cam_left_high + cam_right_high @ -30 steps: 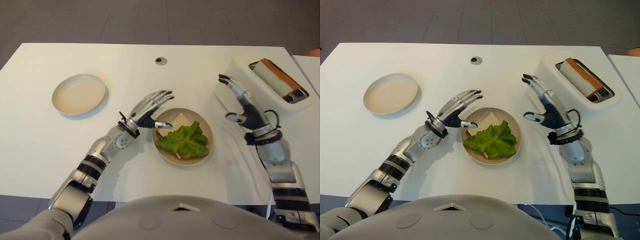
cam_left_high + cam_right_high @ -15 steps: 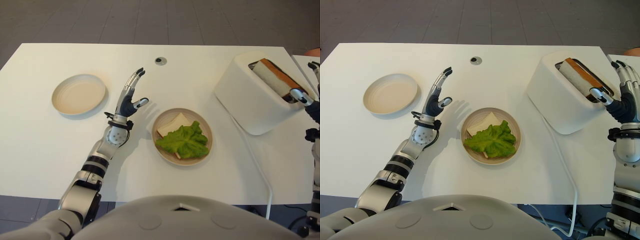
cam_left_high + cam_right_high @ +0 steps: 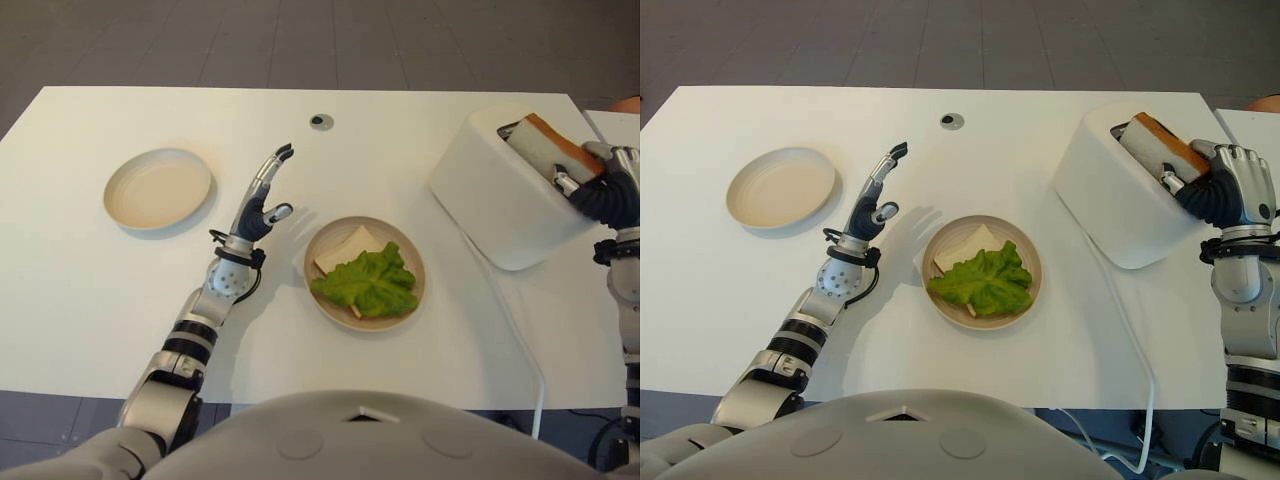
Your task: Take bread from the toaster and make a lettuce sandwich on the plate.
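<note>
Since half a second ago the right hand (image 3: 1228, 186) has come in from the right side of the toaster (image 3: 1108, 190) and closed on the second slice (image 3: 1160, 143). A second ago it stood open in front of the toaster's near wall. Over the same second the left hand (image 3: 262, 197) has drawn away from the plate (image 3: 396, 234) and lifted. It has scarcely shifted in the last half second.

Present condition, right side: the fingers are curled around the outer end of the second slice, thumb on the near face and the rest over the top. The slice sits tilted, its lower part still in the slot. The grasp looks made but the lift is not complete.

Present condition, left side: the left hand is held up above the table (image 3: 90, 300), between the shallow dish (image 3: 158, 188) and the plate. Its fingers are extended and it holds nothing.

Work done: the first slice (image 3: 340, 251) lies flat on the plate, and the lettuce leaf (image 3: 366, 282) lies across its near half, overhanging toward the front rim. The base and filling are judged to be in place.

Work outstanding: draw the second slice clear of the toaster, carry it across to the plate and lay it on the lettuce leaf to close the sandwich. The task is judged well past halfway.

Point of note: the cable (image 3: 512, 322) runs from the toaster toward the table's front edge, to the right of the plate.
</note>
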Controlling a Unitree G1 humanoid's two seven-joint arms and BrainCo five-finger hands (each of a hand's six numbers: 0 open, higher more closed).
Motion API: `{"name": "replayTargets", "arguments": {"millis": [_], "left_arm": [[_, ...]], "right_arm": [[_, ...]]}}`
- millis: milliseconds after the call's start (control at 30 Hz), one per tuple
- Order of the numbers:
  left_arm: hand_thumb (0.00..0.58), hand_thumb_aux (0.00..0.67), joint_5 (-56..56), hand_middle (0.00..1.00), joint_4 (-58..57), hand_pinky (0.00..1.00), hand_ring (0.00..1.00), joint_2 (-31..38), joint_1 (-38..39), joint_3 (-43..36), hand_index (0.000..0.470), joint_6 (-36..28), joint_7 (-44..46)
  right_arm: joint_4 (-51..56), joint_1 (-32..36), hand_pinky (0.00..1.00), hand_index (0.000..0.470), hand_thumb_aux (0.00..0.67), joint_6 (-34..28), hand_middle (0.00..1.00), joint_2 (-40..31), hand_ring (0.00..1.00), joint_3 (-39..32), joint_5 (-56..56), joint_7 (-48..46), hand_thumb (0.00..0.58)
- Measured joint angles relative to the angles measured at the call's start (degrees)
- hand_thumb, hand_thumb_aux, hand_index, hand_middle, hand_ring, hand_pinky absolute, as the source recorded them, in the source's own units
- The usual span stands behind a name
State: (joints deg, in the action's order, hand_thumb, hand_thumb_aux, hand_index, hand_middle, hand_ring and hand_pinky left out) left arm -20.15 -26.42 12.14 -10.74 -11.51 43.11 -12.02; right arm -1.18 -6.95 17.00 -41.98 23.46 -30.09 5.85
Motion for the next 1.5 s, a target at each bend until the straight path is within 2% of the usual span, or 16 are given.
{"name": "replayTargets", "arguments": {"millis": [200,333,400,467,567,667,800,1133,1333,1500], "left_arm": [[0.000,0.000,0.0,0.00,0.0,0.00,0.00,-0.9,0.4,0.0,0.000,0.0,0.1],[0.000,0.000,0.0,0.00,-0.2,0.00,0.00,-1.2,0.5,0.0,0.000,0.0,0.0],[0.000,0.000,0.0,0.00,-0.2,0.00,0.00,-1.3,0.6,0.1,0.000,0.1,0.1],[0.000,0.000,0.0,0.00,-0.2,0.00,0.00,-1.3,0.7,0.2,0.000,0.4,0.1],[0.000,0.000,0.0,0.00,-0.1,0.00,0.00,-1.2,0.8,1.0,0.000,0.9,0.0],[0.000,0.000,0.0,0.00,0.0,0.00,0.00,-1.5,0.8,2.1,0.000,1.1,-1.0],[0.000,0.000,1.9,0.00,0.0,0.00,0.00,-1.7,0.8,5.5,0.000,1.1,-2.9],[0.000,0.000,4.2,0.00,-0.7,0.00,0.00,-2.4,0.6,6.7,0.000,1.7,-0.7],[0.000,0.000,3.9,0.00,-2.2,0.00,0.00,-2.9,0.5,5.5,0.000,2.9,0.7],[0.000,0.000,3.9,0.00,-3.2,0.00,0.00,-3.6,0.1,5.2,0.000,3.7,1.0]], "right_arm": [[-4.1,3.2,1.00,0.470,0.670,1.3,1.00,1.5,1.00,2.5,-0.6,8.0,0.580],[-7.3,8.8,1.00,0.470,0.670,8.6,1.00,3.7,1.00,7.2,4.1,17.1,0.580],[-9.0,9.3,1.00,0.470,0.670,11.4,1.00,5.3,1.00,5.1,12.5,13.6,0.580],[-10.8,8.5,1.00,0.470,0.670,12.4,1.00,5.9,1.00,0.0,21.9,6.4,0.580],[-13.8,5.8,1.00,0.470,0.670,10.4,1.00,5.9,1.00,-10.1,34.8,-8.6,0.580],[-11.6,3.3,1.00,0.470,0.670,7.3,1.00,7.4,1.00,-17.7,38.1,-17.8,0.580],[-7.8,0.8,1.00,0.470,0.670,7.2,1.00,9.8,1.00,-23.4,38.5,-24.6,0.580],[4.7,5.7,1.00,0.470,0.670,7.1,1.00,11.5,1.00,-25.3,39.5,-35.7,0.580],[3.5,5.1,1.00,0.470,0.670,5.9,1.00,15.6,1.00,-25.6,42.2,-37.7,0.580],[-0.3,1.1,1.00,0.470,0.670,5.0,1.00,17.8,1.00,-25.4,42.3,-36.8,0.580]]}}
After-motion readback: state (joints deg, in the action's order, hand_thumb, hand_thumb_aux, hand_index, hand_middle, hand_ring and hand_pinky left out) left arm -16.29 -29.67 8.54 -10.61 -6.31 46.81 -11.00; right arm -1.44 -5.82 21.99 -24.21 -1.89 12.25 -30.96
